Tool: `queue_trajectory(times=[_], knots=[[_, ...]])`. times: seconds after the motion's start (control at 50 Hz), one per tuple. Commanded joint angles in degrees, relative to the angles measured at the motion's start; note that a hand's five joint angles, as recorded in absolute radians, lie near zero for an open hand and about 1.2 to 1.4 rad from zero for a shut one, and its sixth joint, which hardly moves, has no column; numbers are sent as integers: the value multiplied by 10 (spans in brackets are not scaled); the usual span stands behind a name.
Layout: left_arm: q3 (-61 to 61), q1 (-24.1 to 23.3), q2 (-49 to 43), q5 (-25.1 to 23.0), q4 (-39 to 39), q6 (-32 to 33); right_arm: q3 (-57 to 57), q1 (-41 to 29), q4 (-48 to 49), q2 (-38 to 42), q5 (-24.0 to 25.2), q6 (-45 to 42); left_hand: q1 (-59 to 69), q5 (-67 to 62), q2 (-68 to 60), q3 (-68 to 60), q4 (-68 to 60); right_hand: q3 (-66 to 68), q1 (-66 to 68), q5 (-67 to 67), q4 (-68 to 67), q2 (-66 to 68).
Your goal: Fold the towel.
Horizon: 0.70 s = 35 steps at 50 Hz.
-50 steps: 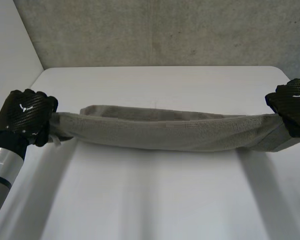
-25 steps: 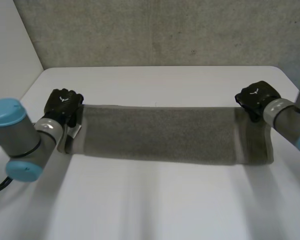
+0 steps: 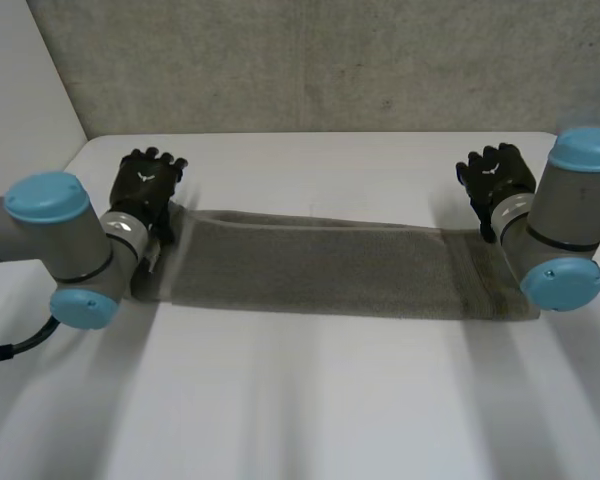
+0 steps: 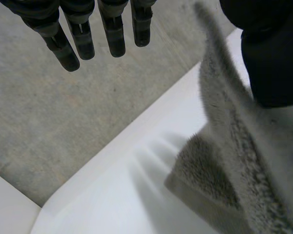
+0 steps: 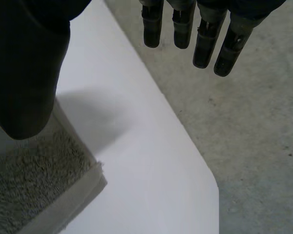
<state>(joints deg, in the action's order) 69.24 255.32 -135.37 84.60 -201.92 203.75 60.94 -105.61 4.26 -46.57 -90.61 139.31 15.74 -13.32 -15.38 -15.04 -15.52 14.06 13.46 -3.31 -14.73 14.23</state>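
Head view | left hand (image 3: 148, 185) and right hand (image 3: 495, 178) are holding fingers straight, grasping nothing | towel (image 3: 320, 268) is lying between them as a long folded strip | crosswise folds are probably still waiting.

You see the grey-brown terry towel (image 3: 320, 262) as a long, narrow strip lying flat, stretched from the left hand (image 3: 148, 185) to the right hand (image 3: 495, 178). Its hemmed corner lies flat by the right hand's thumb. At the left hand's thumb, an edge stands up in a ridge.
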Motion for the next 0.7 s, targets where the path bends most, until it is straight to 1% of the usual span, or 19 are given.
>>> queue_trajectory(times=[0.02,0.04,0.08,0.1,0.14,0.2,0.24,0.26,0.3,0.36,0.4,0.52,0.56,0.64,0.7], knots=[[99,2,120,1,6,-55,131,-1,-6,-133,3,56,-52,128,48,45,50,-41,-35,33,47,-42],[121,5,144,0,6,-69,132,-1,-6,-134,3,56,-52,128,48,45,50,-41,-35,33,47,-42],[140,7,160,0,4,-81,195,0,-6,-183,4,61,-52,128,48,45,50,-41,-35,33,47,-42],[140,7,160,0,4,-81,196,1,-6,-183,4,61,-52,128,48,45,50,-41,-35,33,47,-42],[166,11,180,1,-1,-101,258,1,1,-215,4,61,-52,128,48,45,50,-41,-35,33,47,-42],[185,18,183,1,-1,-115,284,1,4,-223,3,61,-52,128,48,45,50,-41,-35,33,47,-42],[193,21,183,1,-1,-119,328,1,16,-233,9,62,-52,128,48,45,50,-41,-35,33,47,-42],[202,22,182,1,-2,-121,328,1,16,-233,9,62,-52,128,48,45,50,-41,-35,33,47,-42],[209,23,179,0,-4,-121,373,5,52,-234,15,62,-52,128,48,45,50,-41,-35,33,47,-42],[224,24,172,-1,-10,-121,393,12,75,-234,18,62,-52,128,48,45,50,-41,-35,33,47,-42],[229,24,167,-3,-15,-121,418,36,113,-231,28,62,-52,128,48,45,50,-41,-35,33,47,-42],[235,23,151,-1,-43,-120,422,64,125,-228,45,62,-52,128,48,45,50,-41,-35,33,47,-42],[236,23,147,-1,-47,-120,416,80,125,-224,55,62,-52,128,48,45,50,34,40,-41,-27,32],[235,24,139,0,-55,-119,414,91,124,-220,65,62,-52,128,48,45,50,46,52,-54,-39,44],[235,25,131,1,-66,-118,411,95,124,-202,77,62,-52,128,48,45,50,48,54,-55,-41,46]])
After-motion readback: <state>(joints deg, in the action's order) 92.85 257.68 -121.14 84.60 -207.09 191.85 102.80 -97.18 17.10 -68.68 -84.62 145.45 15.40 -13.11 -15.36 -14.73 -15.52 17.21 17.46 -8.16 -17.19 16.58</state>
